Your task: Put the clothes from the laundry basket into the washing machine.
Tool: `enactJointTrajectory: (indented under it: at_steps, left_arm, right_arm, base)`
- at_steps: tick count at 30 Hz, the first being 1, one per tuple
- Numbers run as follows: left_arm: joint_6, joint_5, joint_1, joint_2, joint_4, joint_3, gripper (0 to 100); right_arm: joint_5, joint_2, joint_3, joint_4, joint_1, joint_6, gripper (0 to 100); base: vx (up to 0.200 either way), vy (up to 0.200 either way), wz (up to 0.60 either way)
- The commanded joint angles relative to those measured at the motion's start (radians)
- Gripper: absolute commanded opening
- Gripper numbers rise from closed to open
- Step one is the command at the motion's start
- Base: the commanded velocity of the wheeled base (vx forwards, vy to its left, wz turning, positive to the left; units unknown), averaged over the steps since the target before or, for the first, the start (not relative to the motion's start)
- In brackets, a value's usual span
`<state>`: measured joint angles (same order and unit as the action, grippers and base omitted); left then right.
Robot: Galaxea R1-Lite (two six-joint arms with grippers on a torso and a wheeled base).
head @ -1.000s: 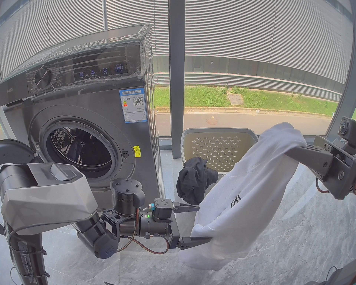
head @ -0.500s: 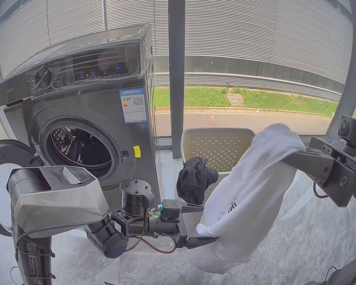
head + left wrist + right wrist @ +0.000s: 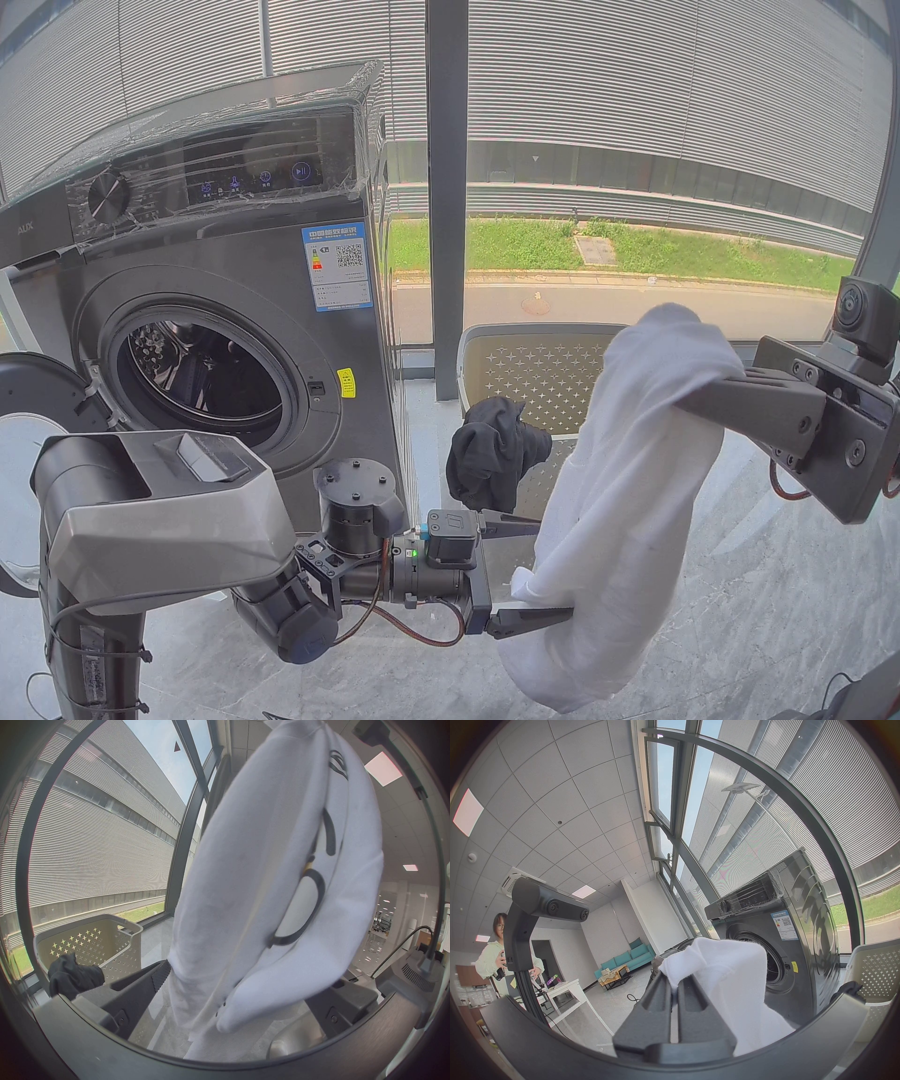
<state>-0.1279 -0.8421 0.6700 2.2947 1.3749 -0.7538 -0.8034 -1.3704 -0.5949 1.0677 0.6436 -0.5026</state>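
A white garment [image 3: 628,487] hangs from my right gripper [image 3: 689,403], which is shut on its top fold to the right of the laundry basket [image 3: 553,370]. In the right wrist view the two fingers [image 3: 656,1006] pinch the white garment [image 3: 731,982]. My left gripper [image 3: 544,572] is open low down, one finger on each side of the cloth's lower edge. The left wrist view shows the white garment [image 3: 262,884] draped between those fingers [image 3: 136,996]. A black garment [image 3: 492,450] hangs over the basket's front rim. The washing machine [image 3: 206,375] stands at the left with its drum open.
The machine's round door [image 3: 19,450] is swung open at the far left. A dark window pillar [image 3: 447,187] rises behind the basket. Grey marble floor [image 3: 787,581] spreads to the right. In the right wrist view a camera stand [image 3: 527,931] stands close by at the left.
My left arm has moved right, bringing its open fingers around the garment's lower edge. My right gripper has carried the white garment to the left, toward the machine.
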Motion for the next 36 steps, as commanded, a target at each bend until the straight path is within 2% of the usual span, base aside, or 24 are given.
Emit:
enactJointTrajectory:
  at_steps: [1,5,14,20,26,27,31,36]
  left_arm:
    - [0.047,-0.014,0.028,-0.057,0.046,0.088,100]
    - [0.074,-0.014,0.037,-0.083,0.101,0.153,100]
    - [0.090,-0.015,0.053,-0.118,0.108,0.171,100]
    - [0.091,-0.015,0.049,-0.106,0.108,0.168,100]
    - [0.091,-0.015,0.040,-0.100,0.107,0.188,100]
    - [0.090,-0.014,0.034,-0.092,0.108,0.212,100]
    - [0.086,-0.011,0.017,-0.057,0.110,0.225,100]
    - [0.090,-0.003,0.019,-0.037,0.115,0.188,100]
  right_arm:
    - [0.001,-0.055,-0.023,0.000,0.010,-0.001,0]
    - [0.001,-0.095,-0.037,0.000,0.004,0.001,0]
    - [0.003,-0.159,-0.151,0.000,0.007,-0.001,0]
    - [0.018,-0.177,-0.194,0.000,0.037,-0.005,0]
    - [0.024,-0.193,-0.241,0.000,0.030,-0.007,0]
    - [0.044,-0.199,-0.278,0.000,0.027,-0.011,0]
    - [0.059,-0.196,-0.302,0.000,0.027,-0.056,0]
    - [0.061,-0.191,-0.298,0.000,0.034,-0.060,0]
  base:
    - [0.000,0.000,0.00]
    - [0.000,0.000,0.00]
    - [0.000,0.000,0.00]
    - [0.000,0.000,0.00]
    - [0.000,0.000,0.00]
    - [0.000,0.000,0.00]
    - [0.000,0.000,0.00]
    - [0.000,0.000,0.00]
